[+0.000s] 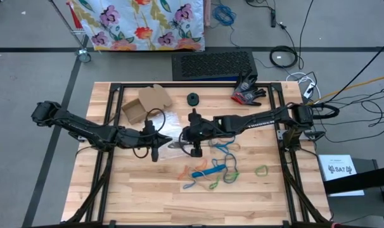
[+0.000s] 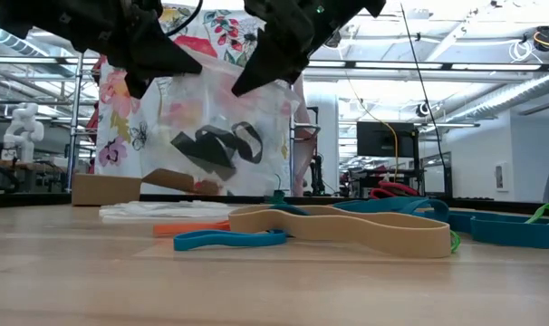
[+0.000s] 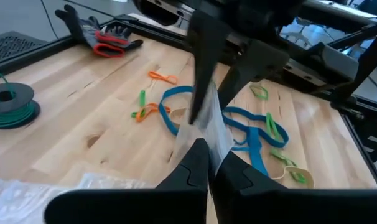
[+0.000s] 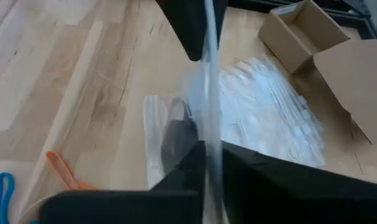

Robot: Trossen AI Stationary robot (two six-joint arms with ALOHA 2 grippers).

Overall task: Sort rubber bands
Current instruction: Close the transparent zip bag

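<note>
Nearest in the low view lie the loose rubber bands (image 2: 342,226) — a wide tan loop, blue ones, an orange one and a green one at the far side — spread flat on the desk (image 2: 256,290), unsorted. From above they form a scatter (image 1: 214,170) on the side of the clear plastic bag (image 2: 222,136) nearer the desk's front edge, with one green band (image 1: 262,170) lying well apart from the rest.

Above them the bag hangs between both arms, a few black bands (image 2: 218,148) resting in its bottom. The left gripper (image 1: 159,140) is clenched on one top edge of the bag and the right gripper (image 1: 191,138) on the opposite edge, so the mouth is pinched, not spread wide.

Beyond the bag sit a pile of empty clear bags (image 1: 170,119), an open cardboard box (image 1: 144,104), a green spool (image 1: 192,99) and a work glove (image 1: 247,94).

By my reading, only the black bands are bagged — the blue, green, orange and tan ones remain to be gathered, so most of the sorting is ahead.
</note>
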